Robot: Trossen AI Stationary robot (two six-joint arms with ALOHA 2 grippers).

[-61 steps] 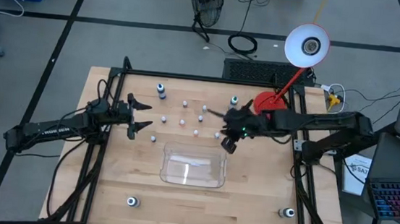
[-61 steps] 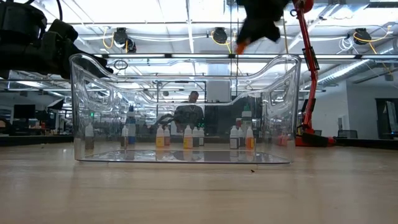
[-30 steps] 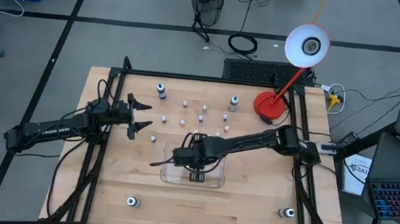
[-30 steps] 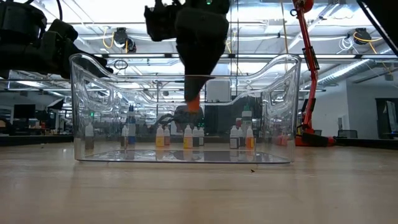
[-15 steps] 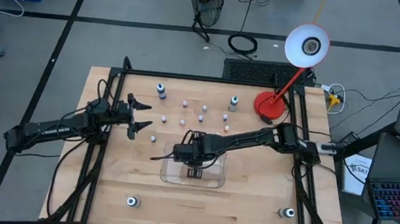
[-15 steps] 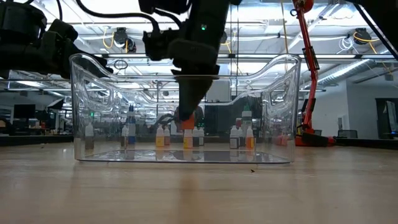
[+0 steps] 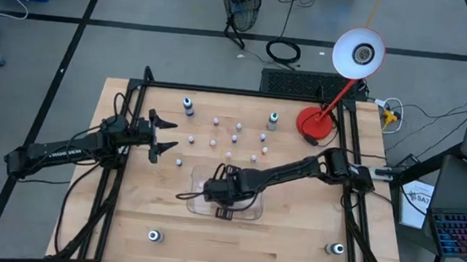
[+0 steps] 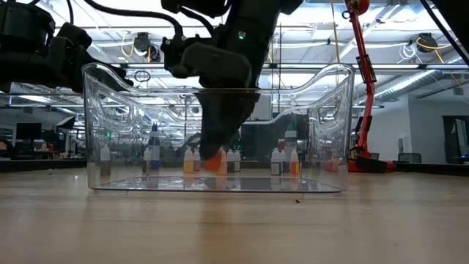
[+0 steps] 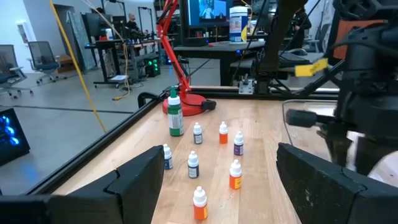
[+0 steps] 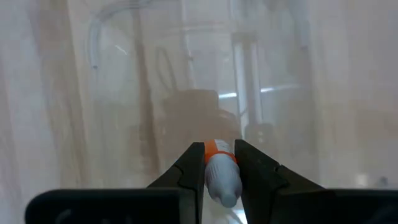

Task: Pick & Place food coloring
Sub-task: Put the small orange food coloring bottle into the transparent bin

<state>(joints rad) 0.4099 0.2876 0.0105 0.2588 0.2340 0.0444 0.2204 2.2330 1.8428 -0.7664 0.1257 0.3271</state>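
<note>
High view first: the right arm reaches across the table and its right gripper (image 7: pixel 220 199) sits down inside the clear tray (image 7: pixel 247 212), but what it carries is hidden from up here. The left gripper (image 7: pixel 162 136) waits at the table's left side, fingers spread wide apart. Loose food coloring bottles (image 7: pixel 236 137) stand scattered on the wood beyond the tray.

Low view, looking through the tray wall (image 8: pixel 110 132), shows an orange tip (image 8: pixel 212 163) close to the tray floor.

Left wrist view shows the bottles' cap colours, a tall green-capped one (image 9: pixel 175 113) among them.

Right wrist view settles it: the fingers are clamped on a small orange-labelled bottle (image 10: pixel 221 172).
</note>
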